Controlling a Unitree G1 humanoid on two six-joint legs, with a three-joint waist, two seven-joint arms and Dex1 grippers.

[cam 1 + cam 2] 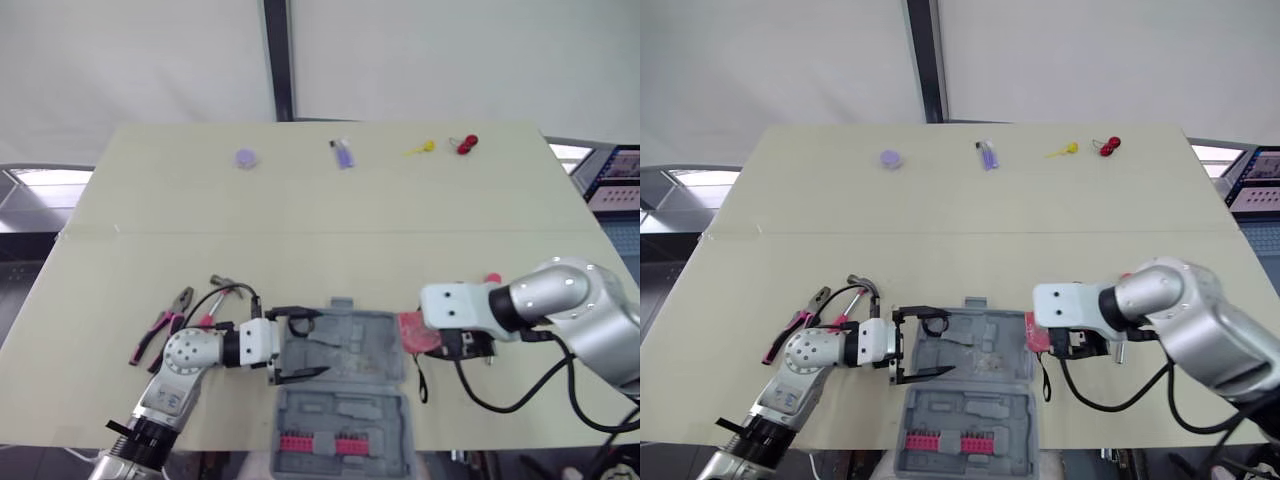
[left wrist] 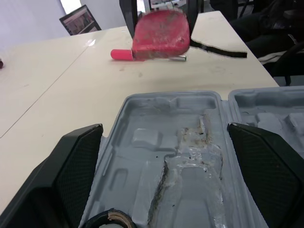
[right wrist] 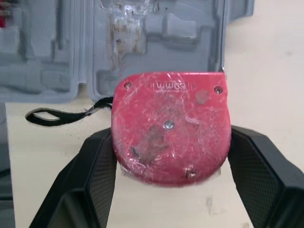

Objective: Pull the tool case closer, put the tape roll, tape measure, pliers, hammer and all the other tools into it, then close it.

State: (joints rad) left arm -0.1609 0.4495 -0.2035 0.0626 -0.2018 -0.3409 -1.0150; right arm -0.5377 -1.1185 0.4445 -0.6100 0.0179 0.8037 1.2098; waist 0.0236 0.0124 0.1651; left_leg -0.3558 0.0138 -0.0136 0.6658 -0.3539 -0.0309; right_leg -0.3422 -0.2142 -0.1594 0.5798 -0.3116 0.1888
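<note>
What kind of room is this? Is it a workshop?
Probably a robot test room set up like a workbench, not a real workshop: a plain pale table with an open grey tool case, pliers and a red tape measure, bare white walls behind.

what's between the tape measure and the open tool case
Nothing visible. The right gripper holds the red tape measure just off the right edge of the open tool case, and that side of the case is bare. The left gripper hangs open over the case's left side, away from that path.
</note>
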